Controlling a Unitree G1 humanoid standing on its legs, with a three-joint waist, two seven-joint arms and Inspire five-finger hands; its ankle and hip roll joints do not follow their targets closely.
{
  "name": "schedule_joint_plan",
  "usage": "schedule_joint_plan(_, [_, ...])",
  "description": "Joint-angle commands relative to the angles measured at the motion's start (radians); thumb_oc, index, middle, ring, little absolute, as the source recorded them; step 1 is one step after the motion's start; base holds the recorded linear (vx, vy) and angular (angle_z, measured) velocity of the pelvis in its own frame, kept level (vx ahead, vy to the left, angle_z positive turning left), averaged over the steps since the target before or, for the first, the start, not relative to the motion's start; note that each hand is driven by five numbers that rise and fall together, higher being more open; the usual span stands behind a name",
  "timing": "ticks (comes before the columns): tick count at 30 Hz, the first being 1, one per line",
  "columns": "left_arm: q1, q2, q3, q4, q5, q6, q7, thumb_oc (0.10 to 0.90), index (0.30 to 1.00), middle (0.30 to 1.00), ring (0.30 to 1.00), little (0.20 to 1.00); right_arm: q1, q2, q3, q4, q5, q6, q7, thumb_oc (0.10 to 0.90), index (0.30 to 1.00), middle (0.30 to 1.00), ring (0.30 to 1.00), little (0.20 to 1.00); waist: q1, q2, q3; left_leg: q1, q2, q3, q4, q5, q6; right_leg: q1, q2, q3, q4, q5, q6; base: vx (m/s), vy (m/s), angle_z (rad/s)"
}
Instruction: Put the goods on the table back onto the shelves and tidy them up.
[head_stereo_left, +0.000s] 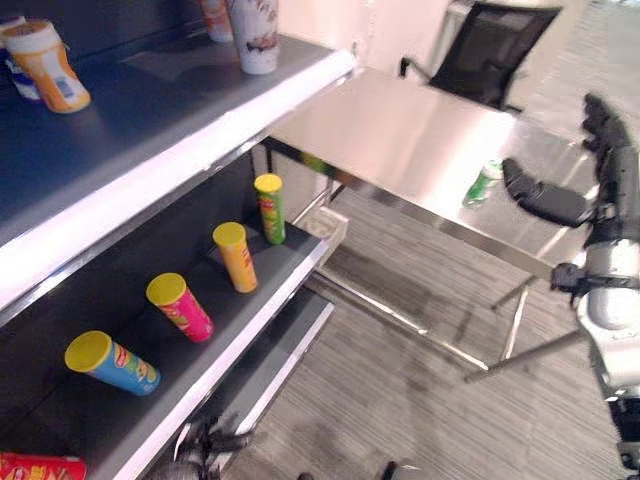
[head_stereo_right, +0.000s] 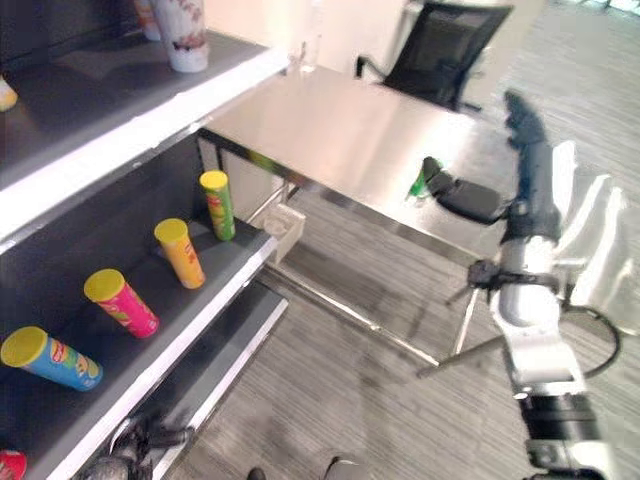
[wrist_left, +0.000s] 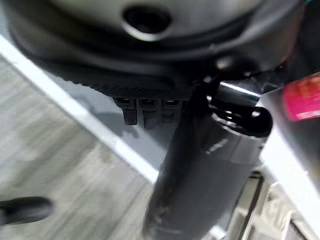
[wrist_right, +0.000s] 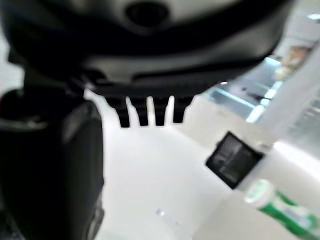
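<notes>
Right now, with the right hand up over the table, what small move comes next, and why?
Probably lower the right hand toward the green can and bring its fingers around it. The can stands alone on the steel table, just beside the thumb, not yet held, and the hand looks open.

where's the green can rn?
The green can stands on the steel table near its front edge, just left of the right hand, which hangs open and isn't touching it.

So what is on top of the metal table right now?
On the table stands one green and white can, near its front edge. The right hand hangs beside it, thumb toward it, covering part of the tabletop; the fingers look straight.
</notes>
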Motion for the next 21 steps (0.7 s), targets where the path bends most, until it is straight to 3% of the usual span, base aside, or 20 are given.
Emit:
schedule_joint_plan(1, [0.048, 0.047, -0.046, -0.017, 0.028, -0.050, 0.022, 0.800, 0.900, 0.900, 0.900, 0.900, -0.077, -0.084, -0.162, -0.018, -0.003, -0.062, -0.083, 0.800, 0.900, 0.900, 0.900, 0.900, 0.002, -0.067, -0.038, 0.025, 0.079, -0.056, -0.101, 0.038, -0.142, 0.069, 0.060, 0.148, -0.085, 0.115, 0.071, 0.30, -0.339, 0.49])
schedule_joint_plan(2, [0.048, 0.047, -0.048, -0.017, 0.028, -0.050, 0.022, 0.800, 0.900, 0.900, 0.900, 0.900, -0.074, -0.085, -0.165, -0.019, -0.002, -0.063, -0.082, 0.800, 0.900, 0.900, 0.900, 0.900, 0.004, -0.065, -0.037, 0.027, 0.082, -0.055, -0.101, 0.036, -0.143, 0.072, 0.063, 0.147, -0.088, 0.116, 0.071, 0.26, -0.348, 0.69])
schedule_joint_plan(3, [0.048, 0.049, -0.040, -0.013, 0.029, -0.051, 0.024, 0.800, 0.900, 0.900, 0.900, 0.900, -0.062, -0.093, -0.177, -0.021, 0.003, -0.063, -0.079, 0.800, 0.900, 0.900, 0.900, 0.900, 0.001, -0.076, -0.035, 0.039, 0.088, -0.077, -0.101, 0.028, -0.154, 0.074, 0.078, 0.178, -0.093, 0.120, 0.071, 0.21, -0.389, 1.39])
schedule_joint_plan(4, [0.039, 0.057, -0.040, -0.001, 0.025, -0.056, 0.025, 0.800, 0.900, 0.900, 0.900, 0.900, -0.030, -0.097, -0.204, -0.011, 0.028, -0.071, -0.066, 0.800, 0.900, 0.900, 0.900, 0.900, 0.000, -0.108, -0.032, 0.047, 0.098, -0.120, -0.099, 0.025, -0.169, 0.094, 0.076, 0.203, -0.087, 0.131, 0.071, 0.26, -0.534, 1.47])
schedule_joint_plan(6, [0.039, 0.058, -0.039, 0.001, 0.021, -0.056, 0.025, 0.800, 0.900, 0.900, 0.900, 0.900, -0.012, -0.096, -0.218, -0.015, 0.044, -0.068, -0.049, 0.800, 0.900, 0.900, 0.900, 0.900, -0.006, -0.120, -0.035, 0.052, 0.115, -0.143, -0.099, 0.026, -0.177, 0.101, 0.084, 0.209, -0.064, 0.124, 0.071, 0.18, -0.416, 0.69])
schedule_joint_plan(7, [0.046, 0.057, -0.031, 0.005, 0.007, -0.058, 0.028, 0.800, 0.900, 0.900, 0.900, 0.900, -0.004, -0.110, -0.226, -0.008, 0.082, -0.079, -0.022, 0.800, 0.900, 0.900, 0.900, 0.900, -0.011, -0.128, -0.049, 0.060, 0.163, -0.157, -0.099, 0.031, -0.200, 0.108, 0.111, 0.212, -0.043, 0.105, 0.071, 0.21, -0.567, 0.47])
schedule_joint_plan(8, [0.053, 0.049, -0.034, 0.004, -0.018, -0.064, 0.028, 0.800, 0.900, 0.900, 0.900, 0.900, 0.012, -0.122, -0.239, -0.014, 0.158, -0.103, 0.011, 0.800, 0.900, 0.900, 0.900, 0.900, -0.022, -0.125, -0.065, 0.041, 0.207, -0.185, -0.088, 0.048, -0.216, 0.125, 0.148, 0.198, -0.041, 0.076, 0.060, 0.23, -0.719, 0.63])
schedule_joint_plan(11, [0.052, 0.044, -0.044, 0.009, -0.030, -0.063, 0.020, 0.800, 0.900, 0.900, 0.900, 0.900, 0.039, -0.139, -0.268, 0.001, 0.250, -0.134, 0.045, 0.800, 0.900, 0.900, 0.900, 0.900, -0.030, -0.105, -0.083, 0.002, 0.267, -0.220, -0.077, 0.088, -0.243, 0.166, 0.208, 0.156, -0.062, 0.017, 0.015, 0.07, -0.411, 0.35])
schedule_joint_plan(13, [0.050, 0.042, -0.047, 0.013, -0.034, -0.062, 0.018, 0.800, 0.900, 0.900, 0.900, 0.900, 0.054, -0.143, -0.281, 0.008, 0.277, -0.144, 0.057, 0.800, 0.900, 0.900, 0.900, 0.900, -0.036, -0.101, -0.083, -0.019, 0.284, -0.217, -0.070, 0.110, -0.248, 0.180, 0.219, 0.131, -0.061, -0.004, 0.004, -0.01, -0.237, 0.48])
schedule_joint_plan(14, [0.047, 0.041, -0.046, 0.010, -0.046, -0.058, 0.011, 0.800, 0.900, 0.900, 0.900, 0.900, 0.087, -0.138, -0.310, 0.010, 0.325, -0.155, 0.070, 0.800, 0.900, 0.900, 0.900, 0.900, -0.050, -0.105, -0.077, -0.059, 0.301, -0.130, -0.046, 0.143, -0.233, 0.197, 0.219, 0.088, -0.050, -0.028, -0.013, -0.04, -0.185, 0.62])
schedule_joint_plan(15, [0.050, 0.041, -0.045, 0.005, -0.045, -0.056, 0.005, 0.800, 0.900, 0.900, 0.900, 0.900, 0.100, -0.130, -0.318, 0.009, 0.347, -0.153, 0.079, 0.800, 0.900, 0.900, 0.900, 0.900, -0.059, -0.108, -0.077, -0.064, 0.306, -0.054, -0.030, 0.134, -0.227, 0.211, 0.216, 0.064, -0.050, -0.043, -0.016, -0.07, -0.254, 0.76])
schedule_joint_plan(16, [0.047, 0.043, -0.040, 0.004, -0.038, -0.049, -0.001, 0.800, 0.900, 0.900, 0.900, 0.900, 0.104, -0.118, -0.325, 0.001, 0.365, -0.153, 0.091, 0.800, 0.900, 0.900, 0.900, 0.900, -0.063, -0.111, -0.074, -0.070, 0.302, 0.019, -0.009, 0.126, -0.218, 0.218, 0.214, 0.042, -0.049, -0.044, -0.018, -0.05, -0.162, 0.76])
schedule_joint_plan(17, [0.048, 0.043, -0.037, 0.004, -0.029, -0.045, -0.010, 0.800, 0.900, 0.900, 0.900, 0.900, 0.108, -0.108, -0.334, -0.010, 0.382, -0.154, 0.103, 0.800, 0.900, 0.900, 0.900, 0.900, -0.065, -0.112, -0.074, -0.073, 0.276, 0.043, 0.010, 0.111, -0.208, 0.222, 0.218, 0.033, -0.052, -0.038, -0.024, -0.07, -0.146, 0.87])
schedule_joint_plan(18, [0.048, 0.043, -0.039, 0.006, -0.021, -0.042, -0.015, 0.800, 0.900, 0.900, 0.900, 0.900, 0.105, -0.093, -0.337, -0.024, 0.404, -0.157, 0.116, 0.800, 0.900, 0.900, 0.900, 0.900, -0.060, -0.112, -0.073, -0.078, 0.243, 0.043, 0.032, 0.090, -0.198, 0.226, 0.218, 0.033, -0.056, -0.031, -0.025, -0.03, -0.070, 0.72])
schedule_joint_plan(19, [0.048, 0.044, -0.039, 0.006, -0.020, -0.042, -0.015, 0.800, 0.900, 0.900, 0.900, 0.900, 0.107, -0.092, -0.338, -0.025, 0.405, -0.157, 0.117, 0.800, 0.900, 0.900, 0.900, 0.900, -0.060, -0.114, -0.072, -0.080, 0.241, 0.043, 0.038, 0.085, -0.196, 0.227, 0.216, 0.033, -0.057, -0.031, -0.024, -0.03, -0.058, 0.39])
schedule_joint_plan(20, [0.047, 0.042, -0.044, 0.014, -0.014, -0.040, -0.021, 0.800, 0.900, 0.900, 0.900, 0.900, 0.099, -0.084, -0.329, -0.031, 0.428, -0.166, 0.130, 0.800, 0.900, 0.900, 0.900, 0.900, -0.057, -0.115, -0.071, -0.080, 0.200, 0.035, 0.056, 0.057, -0.187, 0.224, 0.217, 0.033, -0.055, -0.023, -0.026, -0.09, -0.010, 0.03])
schedule_joint_plan(21, [0.047, 0.037, -0.054, 0.029, 0.000, -0.044, -0.019, 0.800, 0.900, 0.900, 0.900, 0.900, 0.067, -0.081, -0.299, -0.025, 0.460, -0.173, 0.143, 0.800, 0.900, 0.900, 0.900, 0.900, -0.059, -0.111, -0.068, -0.060, 0.139, 0.008, 0.094, -0.019, -0.168, 0.214, 0.215, 0.044, -0.041, -0.023, -0.025, -0.09, 0.012, -0.09])
